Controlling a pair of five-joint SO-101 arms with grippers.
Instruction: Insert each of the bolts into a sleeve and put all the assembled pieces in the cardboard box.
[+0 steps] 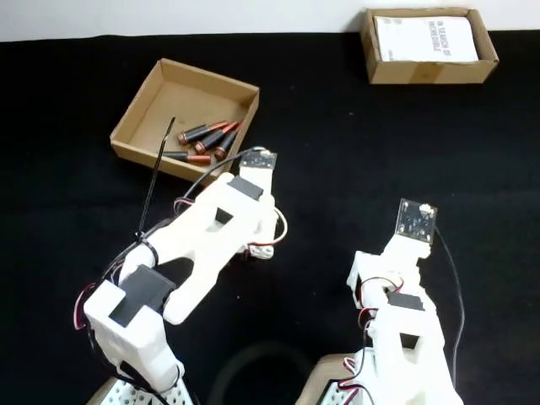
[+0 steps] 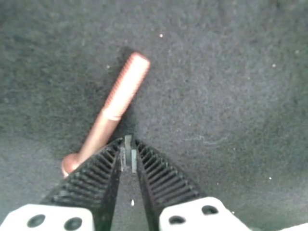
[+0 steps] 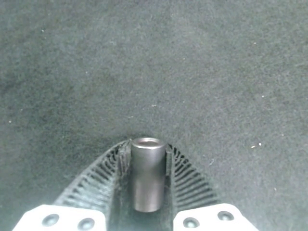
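A: Step in hand?
B: Picking up the bolt, I judge. Left pincer (image 2: 128, 149), near the cardboard box (image 1: 139, 126), is closed on nothing. The bolt (image 2: 115, 106) lies on the bench (image 1: 337, 126) beside it. Right pincer (image 3: 147, 147), farther from the box, grips the sleeve (image 3: 147, 178).
A: Next?
B: You'd reopen left and take the bolt.

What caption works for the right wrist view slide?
Right gripper shut on a dark grey cylindrical metal sleeve, hollow end facing out, over the black cloth tabletop.
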